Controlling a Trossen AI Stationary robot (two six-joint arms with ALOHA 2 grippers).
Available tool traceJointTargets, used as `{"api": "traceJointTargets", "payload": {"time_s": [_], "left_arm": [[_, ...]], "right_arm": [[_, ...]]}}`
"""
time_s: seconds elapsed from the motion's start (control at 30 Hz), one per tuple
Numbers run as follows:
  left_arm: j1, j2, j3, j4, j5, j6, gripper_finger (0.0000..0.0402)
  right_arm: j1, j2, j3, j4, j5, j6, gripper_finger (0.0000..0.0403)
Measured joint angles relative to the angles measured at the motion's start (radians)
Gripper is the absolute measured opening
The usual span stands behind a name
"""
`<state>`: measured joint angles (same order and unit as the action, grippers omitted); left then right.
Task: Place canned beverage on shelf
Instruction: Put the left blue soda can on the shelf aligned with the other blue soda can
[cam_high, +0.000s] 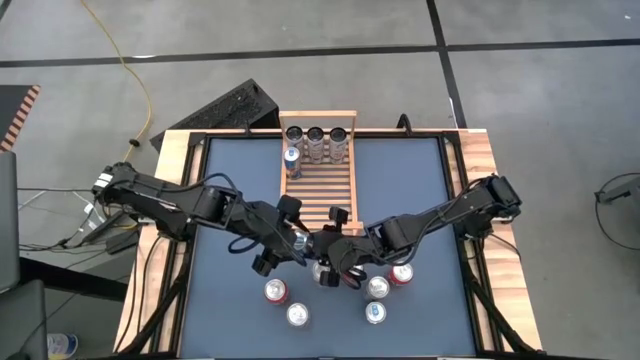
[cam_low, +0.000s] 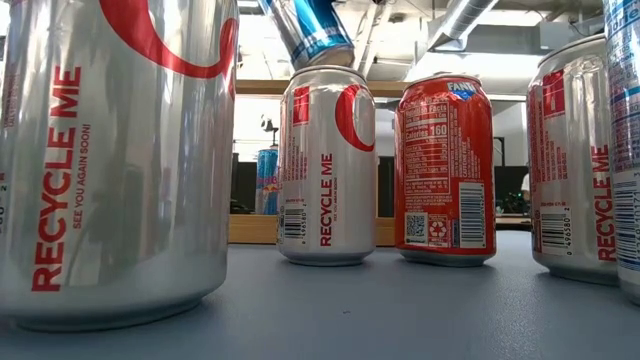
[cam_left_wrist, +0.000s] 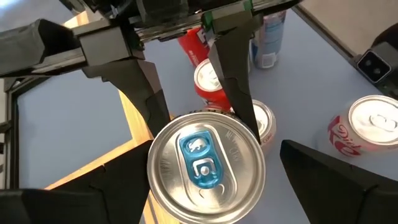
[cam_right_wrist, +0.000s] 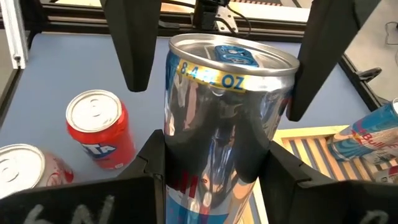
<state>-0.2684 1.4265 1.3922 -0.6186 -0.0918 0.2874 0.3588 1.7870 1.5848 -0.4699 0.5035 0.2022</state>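
Our right gripper (cam_right_wrist: 211, 162) clamps its fingers on the slim blue can (cam_right_wrist: 221, 118), lifted off the bench (cam_high: 420, 190) near the shelf's (cam_high: 330, 195) near end. Our left gripper (cam_left_wrist: 217, 186) straddles its top, fingers spread, apparently to receive it for shelving.

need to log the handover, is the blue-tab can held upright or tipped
Tipped: in the low view the blue-tab can hangs slanted above the standing cans; the right gripper holds it.

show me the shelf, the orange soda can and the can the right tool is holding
shelf (cam_high: 336, 196): high view, on its bare slats in the middle.
orange soda can (cam_low: 445, 170): low view, on its label side.
held can (cam_right_wrist: 217, 124): right wrist view, on its silver side wall, between the right tool's fingers.
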Motion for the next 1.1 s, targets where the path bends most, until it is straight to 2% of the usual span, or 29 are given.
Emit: {"api": "traceJointTargets", "payload": {"time_s": [0.4, 0.87, 1.1], "left_arm": [[0.000, 0.007, 0.000, 0.004, 0.012, -0.003, 0.0323], [0.000, 0.007, 0.000, 0.011, 0.017, -0.004, 0.0241], [0.000, 0.007, 0.000, 0.011, 0.018, -0.008, 0.0235]], "right_arm": [[0.001, 0.001, 0.000, 0.005, -0.017, 0.008, 0.0148], [0.008, 0.001, 0.000, 0.007, -0.035, 0.007, 0.0148], [0.007, 0.001, 0.000, 0.008, -0.058, 0.011, 0.0167]]}}
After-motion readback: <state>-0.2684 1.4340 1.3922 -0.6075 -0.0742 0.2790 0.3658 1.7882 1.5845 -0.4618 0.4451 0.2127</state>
